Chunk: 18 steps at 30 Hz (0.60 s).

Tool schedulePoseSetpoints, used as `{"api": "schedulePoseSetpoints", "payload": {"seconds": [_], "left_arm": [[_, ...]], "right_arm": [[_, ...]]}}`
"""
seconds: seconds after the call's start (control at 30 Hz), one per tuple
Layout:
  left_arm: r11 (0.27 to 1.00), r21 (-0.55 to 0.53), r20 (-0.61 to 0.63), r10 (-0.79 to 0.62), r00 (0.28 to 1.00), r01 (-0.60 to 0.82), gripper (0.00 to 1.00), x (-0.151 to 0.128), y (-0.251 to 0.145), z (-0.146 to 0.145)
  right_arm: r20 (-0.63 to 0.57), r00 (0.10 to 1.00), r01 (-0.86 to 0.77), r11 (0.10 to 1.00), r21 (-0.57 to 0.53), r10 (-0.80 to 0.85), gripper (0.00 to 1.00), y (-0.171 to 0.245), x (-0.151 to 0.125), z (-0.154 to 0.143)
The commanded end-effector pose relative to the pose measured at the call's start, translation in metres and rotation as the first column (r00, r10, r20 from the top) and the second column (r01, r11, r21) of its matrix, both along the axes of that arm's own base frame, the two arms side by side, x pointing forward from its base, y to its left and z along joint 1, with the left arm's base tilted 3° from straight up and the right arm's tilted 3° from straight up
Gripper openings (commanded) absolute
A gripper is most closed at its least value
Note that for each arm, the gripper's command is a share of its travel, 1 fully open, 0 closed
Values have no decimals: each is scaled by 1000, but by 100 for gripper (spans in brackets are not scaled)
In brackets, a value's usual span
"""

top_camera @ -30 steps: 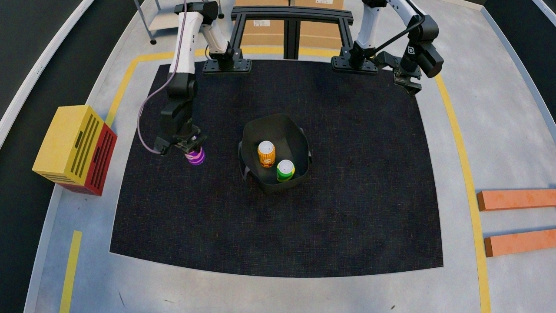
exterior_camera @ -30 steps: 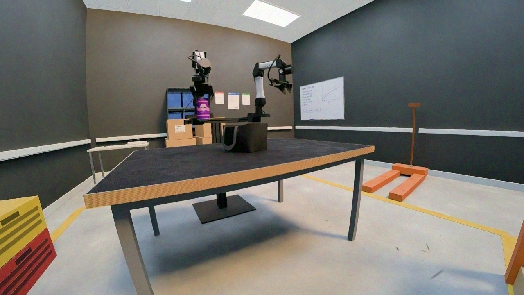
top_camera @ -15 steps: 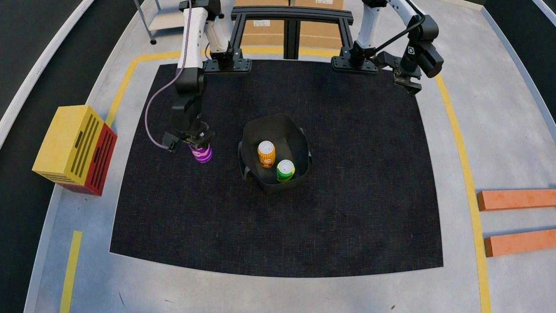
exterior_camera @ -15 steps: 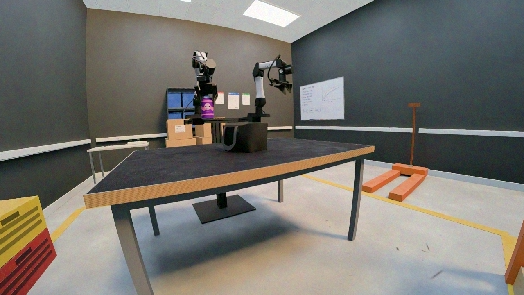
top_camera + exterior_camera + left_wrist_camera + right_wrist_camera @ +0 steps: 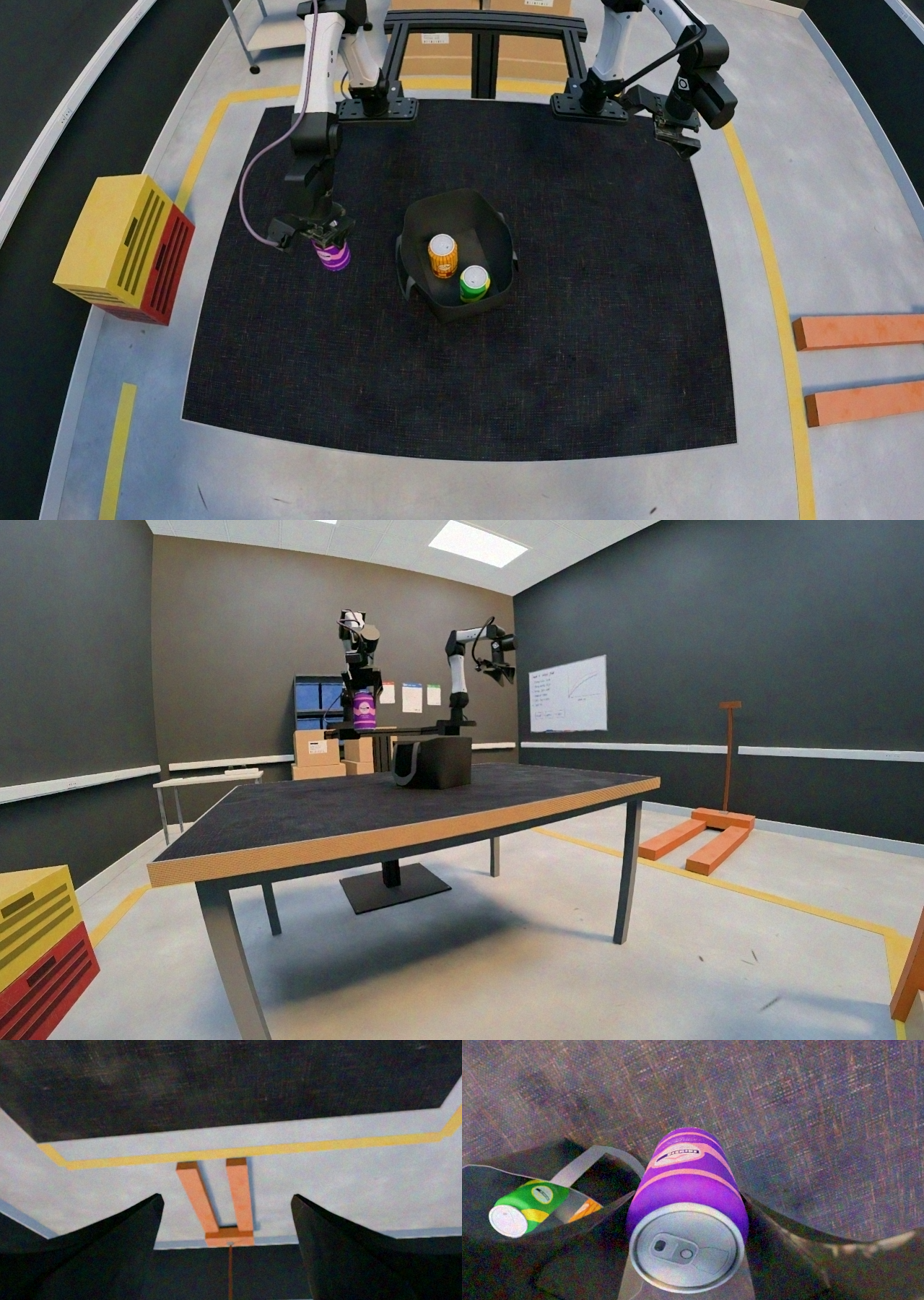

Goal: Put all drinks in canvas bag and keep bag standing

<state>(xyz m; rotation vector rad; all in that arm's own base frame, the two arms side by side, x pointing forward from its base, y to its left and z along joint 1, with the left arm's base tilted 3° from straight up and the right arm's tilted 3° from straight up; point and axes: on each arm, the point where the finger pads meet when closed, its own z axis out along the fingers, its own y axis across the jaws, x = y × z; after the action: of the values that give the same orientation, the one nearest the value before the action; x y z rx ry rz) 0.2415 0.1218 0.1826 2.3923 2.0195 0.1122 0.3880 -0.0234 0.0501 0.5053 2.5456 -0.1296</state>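
The black canvas bag (image 5: 462, 210) (image 5: 445, 762) stands on the table with its walls up. An orange can (image 5: 443, 258) (image 5: 585, 1210) and a green can (image 5: 473, 290) (image 5: 539, 1200) stand inside it. My right gripper (image 5: 330, 234) (image 5: 688, 1194) is shut on the purple can (image 5: 333, 258) (image 5: 364, 711) (image 5: 687, 1182), holding it above the table, left of the bag in the top view. The can's silver lid faces the right wrist camera. My left gripper (image 5: 683, 143) (image 5: 227, 1197) is open and empty, off at the right in the top view, far from the bag.
The dark-topped table (image 5: 581, 362) (image 5: 290, 804) stands in front of a black frame that carries both arm bases. A grey strap handle (image 5: 408, 765) (image 5: 579, 1166) hangs on the bag's side facing the purple can. Yellow and red crates (image 5: 103, 239) stand beyond the table's left side in the top view.
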Motion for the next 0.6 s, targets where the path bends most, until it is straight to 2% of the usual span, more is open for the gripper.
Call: {"api": "schedulePoseSetpoints", "payload": {"seconds": [0.0, 0.03, 0.13, 0.2, 0.33, 0.37, 0.4, 0.47, 0.57], "left_arm": [[1000, 6, -2, -9, 1000, 9, 91, 2, 2, 0], [1000, 6, -2, -9, 1000, 9, 91, 2, 2, 0], [1000, 6, -2, -9, 1000, 9, 91, 2, 2, 0], [1000, 6, -2, -9, 1000, 9, 91, 2, 2, 0], [1000, 6, -2, -9, 1000, 9, 91, 2, 2, 0], [1000, 6, -2, -9, 1000, 9, 91, 2, 2, 0], [1000, 6, -2, -9, 1000, 9, 91, 2, 2, 0], [1000, 6, -2, -9, 1000, 9, 91, 2, 2, 0], [1000, 6, -2, -9, 1000, 9, 91, 2, 2, 0]], "right_arm": [[120, 993, 10, 1000, -13, -8, 74, -1, 17, 32], [101, 995, 9, 1000, -13, -8, 74, 0, 11, 24], [121, 993, 8, 1000, -14, -6, 74, -1, 18, 32], [94, 996, 7, 1000, -11, -6, 74, 2, 8, 21], [130, 991, 18, 1000, -11, -16, 74, -5, 21, 37], [132, 991, 18, 1000, -4, -17, 74, 8, 18, 37], [85, 996, 21, 1000, -5, -20, 74, 10, 3, 20], [57, 998, 18, 1000, -5, -18, 74, 16, -5, 19], [97, 995, 18, 1000, 0, -18, 74, 25, -1, 24]]}}
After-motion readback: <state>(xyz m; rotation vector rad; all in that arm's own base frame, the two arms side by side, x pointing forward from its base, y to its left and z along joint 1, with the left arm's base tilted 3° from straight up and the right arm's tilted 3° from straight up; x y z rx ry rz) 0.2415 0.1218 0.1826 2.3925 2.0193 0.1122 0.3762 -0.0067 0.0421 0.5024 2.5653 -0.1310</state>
